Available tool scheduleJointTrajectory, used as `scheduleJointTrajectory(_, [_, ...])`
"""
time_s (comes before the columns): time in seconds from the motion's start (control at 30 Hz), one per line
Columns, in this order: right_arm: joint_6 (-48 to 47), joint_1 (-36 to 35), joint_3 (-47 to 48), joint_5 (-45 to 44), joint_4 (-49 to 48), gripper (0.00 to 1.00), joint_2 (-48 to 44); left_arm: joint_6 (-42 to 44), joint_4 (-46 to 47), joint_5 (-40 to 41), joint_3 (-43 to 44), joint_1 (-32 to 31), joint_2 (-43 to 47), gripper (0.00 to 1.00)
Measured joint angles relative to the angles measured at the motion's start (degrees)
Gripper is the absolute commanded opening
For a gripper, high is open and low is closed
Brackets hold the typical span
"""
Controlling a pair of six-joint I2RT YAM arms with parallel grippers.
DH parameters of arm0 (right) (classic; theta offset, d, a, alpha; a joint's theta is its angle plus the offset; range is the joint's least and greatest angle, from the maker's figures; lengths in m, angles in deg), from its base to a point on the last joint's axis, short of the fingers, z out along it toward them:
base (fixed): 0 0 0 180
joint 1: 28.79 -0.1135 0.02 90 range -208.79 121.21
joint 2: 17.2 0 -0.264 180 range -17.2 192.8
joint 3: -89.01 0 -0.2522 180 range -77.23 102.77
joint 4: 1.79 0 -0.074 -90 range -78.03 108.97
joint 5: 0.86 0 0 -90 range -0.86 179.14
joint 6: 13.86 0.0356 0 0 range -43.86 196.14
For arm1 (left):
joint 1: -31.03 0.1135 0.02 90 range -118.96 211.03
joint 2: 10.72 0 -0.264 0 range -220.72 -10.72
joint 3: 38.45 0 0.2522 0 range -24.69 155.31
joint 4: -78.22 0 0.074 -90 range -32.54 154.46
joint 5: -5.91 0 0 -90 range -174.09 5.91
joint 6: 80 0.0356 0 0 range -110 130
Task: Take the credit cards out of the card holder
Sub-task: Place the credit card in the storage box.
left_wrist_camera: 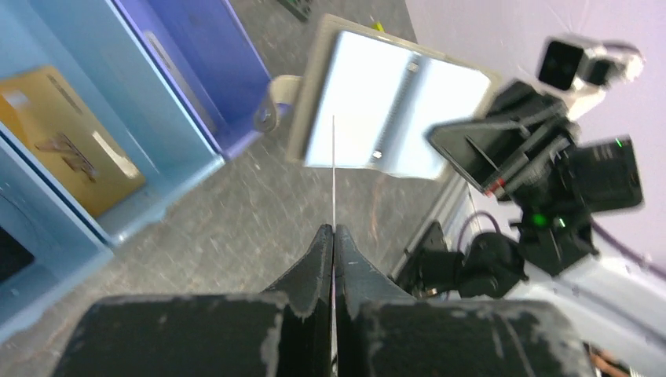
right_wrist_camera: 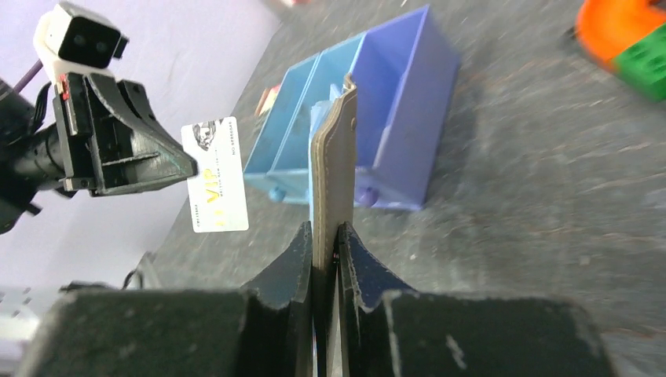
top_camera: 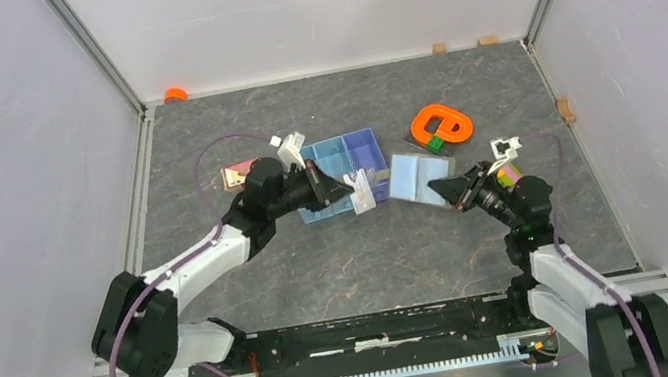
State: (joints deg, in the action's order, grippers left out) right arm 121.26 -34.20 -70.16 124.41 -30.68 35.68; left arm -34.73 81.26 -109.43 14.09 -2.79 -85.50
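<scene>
The card holder [top_camera: 421, 178] is held open above mid-table, pale blue inside up, just right of the tray. My right gripper [top_camera: 439, 190] is shut on its near right edge; in the right wrist view the taupe cover [right_wrist_camera: 334, 177] stands edge-on between the jaws of the right gripper [right_wrist_camera: 324, 232]. My left gripper [top_camera: 350, 189] is shut on a white credit card [top_camera: 360, 191], lifted clear to the left of the holder. That credit card [right_wrist_camera: 216, 177] shows gold lettering. From the left wrist, the card [left_wrist_camera: 333, 173] is a thin edge rising from the left gripper [left_wrist_camera: 333, 232], with the holder [left_wrist_camera: 393, 110] beyond.
A blue-and-purple three-compartment tray [top_camera: 341, 162] sits behind the left gripper, with a gold card [left_wrist_camera: 71, 149] in one compartment. An orange ring [top_camera: 441, 124] with a green block [right_wrist_camera: 648, 67] lies behind the holder. Small wooden blocks [top_camera: 565, 109] line the walls.
</scene>
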Motion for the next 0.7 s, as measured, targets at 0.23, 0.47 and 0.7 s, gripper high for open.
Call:
scheduleJointTrajectory(0.23, [-7.8, 2.4, 2.1, -14.9, 20.8, 0.0, -16.1, -0.6, -3.2, 5.4, 9.2, 0.0, -10.7, 0.02])
scheduleJointTrajectory(0.47, [-11.0, 2.6, 2.6, -27.7, 30.8, 0.0, -27.5, -1.6, -6.1, 8.2, 18.9, 0.0, -23.3, 0.02])
scheduleJointTrajectory(0.7, [-11.4, 2.6, 2.6, -28.7, 32.1, 0.0, -24.3, -1.7, -10.3, 11.3, 25.7, 0.1, -27.6, 0.03])
